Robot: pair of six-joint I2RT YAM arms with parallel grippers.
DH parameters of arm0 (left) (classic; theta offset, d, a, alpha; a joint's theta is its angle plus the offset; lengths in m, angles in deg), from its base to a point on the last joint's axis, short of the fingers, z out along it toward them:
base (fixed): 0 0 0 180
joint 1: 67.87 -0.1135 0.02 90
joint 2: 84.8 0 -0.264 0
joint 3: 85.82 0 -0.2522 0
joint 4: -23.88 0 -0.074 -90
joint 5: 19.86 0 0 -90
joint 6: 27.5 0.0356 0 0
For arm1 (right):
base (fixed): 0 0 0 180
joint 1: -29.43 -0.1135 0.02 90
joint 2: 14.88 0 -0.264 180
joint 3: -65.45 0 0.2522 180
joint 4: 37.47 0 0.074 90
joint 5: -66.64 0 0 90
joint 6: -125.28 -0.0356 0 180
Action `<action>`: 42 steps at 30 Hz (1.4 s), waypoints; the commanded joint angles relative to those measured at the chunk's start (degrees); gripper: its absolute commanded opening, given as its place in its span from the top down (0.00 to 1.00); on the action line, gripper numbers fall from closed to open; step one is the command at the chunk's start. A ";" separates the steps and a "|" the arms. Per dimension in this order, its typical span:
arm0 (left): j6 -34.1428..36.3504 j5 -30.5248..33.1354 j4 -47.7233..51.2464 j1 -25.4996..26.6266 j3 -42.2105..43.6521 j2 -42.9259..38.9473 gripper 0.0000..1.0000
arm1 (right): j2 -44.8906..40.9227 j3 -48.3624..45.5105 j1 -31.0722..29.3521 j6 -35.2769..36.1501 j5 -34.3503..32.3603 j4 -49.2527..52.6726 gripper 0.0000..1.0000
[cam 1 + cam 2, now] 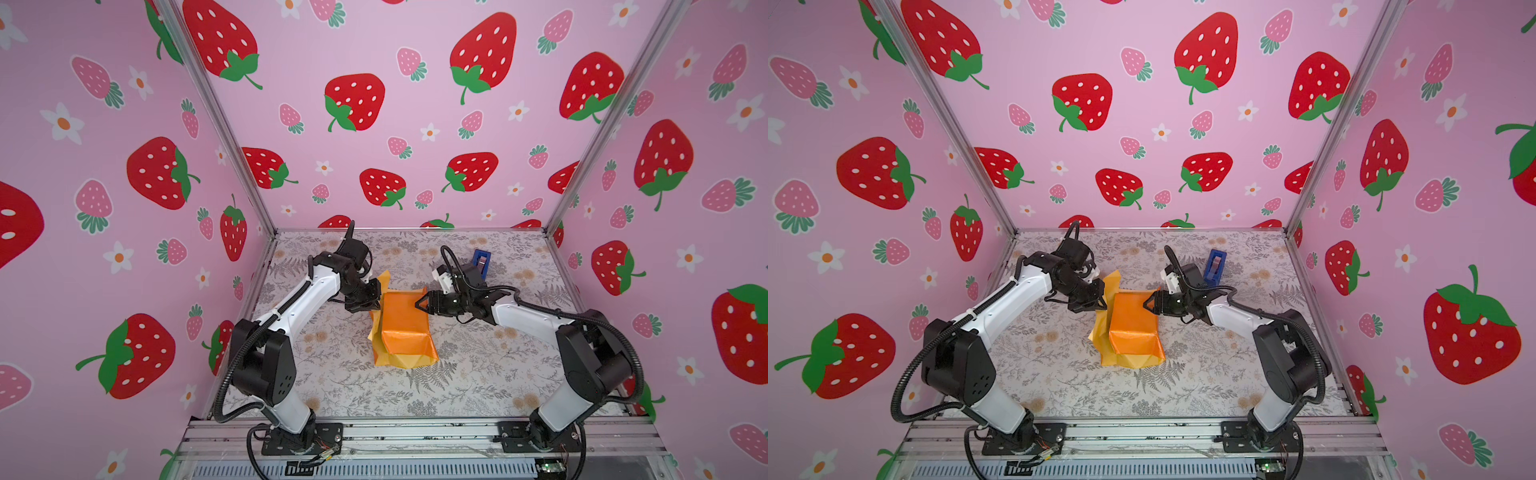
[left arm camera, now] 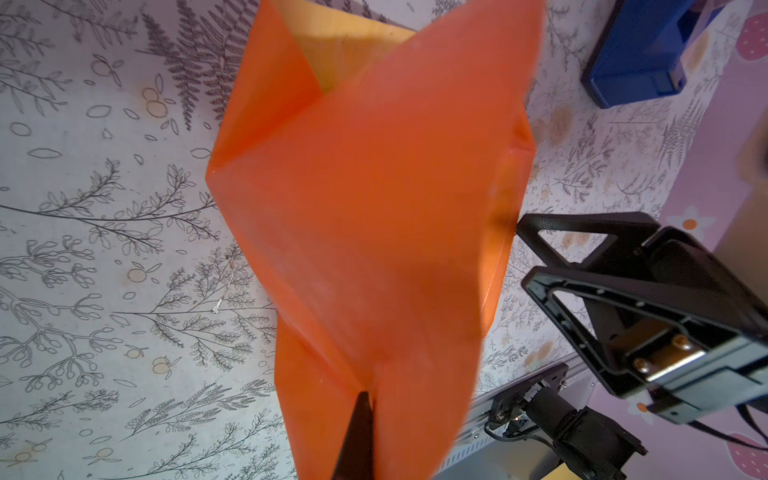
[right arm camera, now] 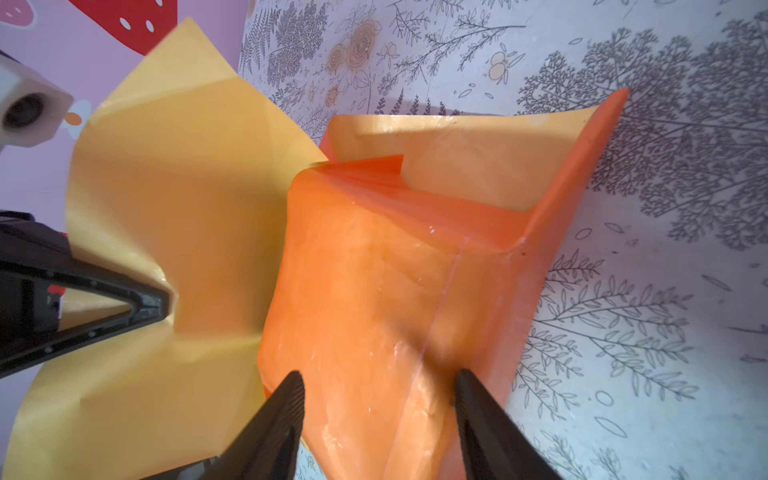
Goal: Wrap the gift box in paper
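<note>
The paper point(image 1: 405, 328) point(image 1: 1133, 328) is folded, glossy orange side out, into a block-shaped parcel at the middle of the table. The gift box is hidden under it. A pale yellow flap stands up at the parcel's far left corner. My left gripper point(image 1: 374, 305) point(image 1: 1100, 305) point(image 2: 365, 395) is shut on that flap of the paper point(image 2: 374, 208). My right gripper point(image 1: 419, 303) point(image 1: 1147, 305) point(image 3: 378, 378) is open at the parcel's far right edge. Its two fingers are spread over the orange top face of the paper point(image 3: 374, 270).
A blue tape dispenser point(image 1: 481, 262) point(image 1: 1216, 266) point(image 2: 640, 54) stands at the back right, behind my right wrist. The floral table point(image 1: 478, 374) is walled on three sides by strawberry-print panels. A metal rail runs along the front edge.
</note>
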State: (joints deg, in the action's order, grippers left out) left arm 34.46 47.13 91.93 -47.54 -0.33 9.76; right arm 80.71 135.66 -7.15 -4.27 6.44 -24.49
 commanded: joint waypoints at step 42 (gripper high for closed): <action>1.10 -1.94 4.08 3.22 -6.55 1.37 0.95 | 5.55 5.87 -5.10 6.47 -8.08 11.10 0.37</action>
State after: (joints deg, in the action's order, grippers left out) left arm 34.92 43.94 93.54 -44.04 -4.60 13.04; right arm 84.97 139.81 -11.13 -0.16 1.74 -17.28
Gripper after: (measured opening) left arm 0.049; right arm 0.631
